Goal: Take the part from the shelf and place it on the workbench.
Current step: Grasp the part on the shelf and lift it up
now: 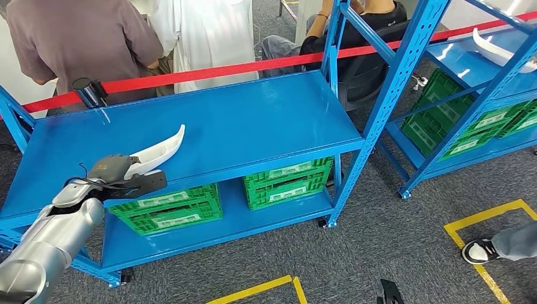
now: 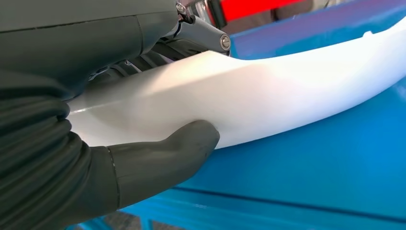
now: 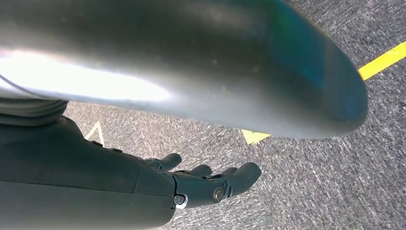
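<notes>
A long curved white plastic part [image 1: 158,149] lies over the front left of the blue workbench top [image 1: 253,120]. My left hand [image 1: 120,174] grips its near end. In the left wrist view the thumb [image 2: 163,158] presses under the white part [image 2: 268,96] and the darker fingers [image 2: 191,38] wrap over it. I cannot tell whether the part touches the blue surface. My right hand [image 3: 206,184] hangs beside my body over the carpet, fingers loosely apart and holding nothing. A second white part [image 1: 497,50] lies on the blue shelf [image 1: 468,66] at the far right.
Green crates [image 1: 288,183] sit on the workbench's lower level and more green crates [image 1: 443,117] under the right shelf. A red barrier tape [image 1: 253,65] runs behind the bench, with several people beyond it. A person's shoe [image 1: 484,250] stands at the yellow floor marking on the right.
</notes>
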Motion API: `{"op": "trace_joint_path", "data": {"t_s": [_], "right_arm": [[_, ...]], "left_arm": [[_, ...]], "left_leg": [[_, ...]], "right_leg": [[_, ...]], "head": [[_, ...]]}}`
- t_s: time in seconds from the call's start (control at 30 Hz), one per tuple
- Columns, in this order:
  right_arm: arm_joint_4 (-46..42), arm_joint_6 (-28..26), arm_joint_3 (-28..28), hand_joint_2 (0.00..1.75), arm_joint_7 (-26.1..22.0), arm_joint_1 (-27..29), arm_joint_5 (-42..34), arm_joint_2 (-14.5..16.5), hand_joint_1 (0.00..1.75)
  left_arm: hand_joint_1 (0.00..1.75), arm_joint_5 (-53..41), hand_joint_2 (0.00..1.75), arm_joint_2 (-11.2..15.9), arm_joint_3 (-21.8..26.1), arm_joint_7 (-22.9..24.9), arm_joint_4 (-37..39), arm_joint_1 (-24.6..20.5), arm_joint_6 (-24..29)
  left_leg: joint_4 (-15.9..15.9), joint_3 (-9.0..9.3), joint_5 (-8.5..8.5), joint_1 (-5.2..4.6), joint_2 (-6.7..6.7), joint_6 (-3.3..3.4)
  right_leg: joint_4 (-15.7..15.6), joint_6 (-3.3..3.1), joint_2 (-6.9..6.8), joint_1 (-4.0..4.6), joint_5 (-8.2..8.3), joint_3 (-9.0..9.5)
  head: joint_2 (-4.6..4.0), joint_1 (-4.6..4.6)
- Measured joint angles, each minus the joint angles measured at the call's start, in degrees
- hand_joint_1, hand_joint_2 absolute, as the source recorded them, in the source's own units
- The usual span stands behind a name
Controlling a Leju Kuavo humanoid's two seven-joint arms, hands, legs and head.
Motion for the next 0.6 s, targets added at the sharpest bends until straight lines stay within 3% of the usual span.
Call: {"op": "trace_joint_path", "data": {"t_s": [0.37, 0.6], "right_arm": [[0.0, -0.3, -0.4, 0.00, -0.1, -0.1, 0.3, 0.0, 0.00], [0.0, -0.5, -1.1, 0.00, -0.8, -0.1, 0.7, 0.0, 0.00]], "left_arm": [[1.75, 4.1, 1.75, -0.6, -0.2, -2.2, 0.0, 0.3, 2.6], [1.75, 13.5, 1.75, -1.9, 0.7, -8.2, -1.0, 0.5, 7.9]], "left_leg": [[0.0, 0.00, 0.00, -0.01, -0.04, 0.01], [0.0, -0.02, 0.00, -0.01, -0.04, 0.00]], "right_leg": [[0.0, 0.02, -0.02, -0.01, -0.02, 0.02], [0.0, 0.02, -0.02, -0.02, -0.02, -0.03]], "head": [[0.00, 0.00], [0.00, 0.00]]}}
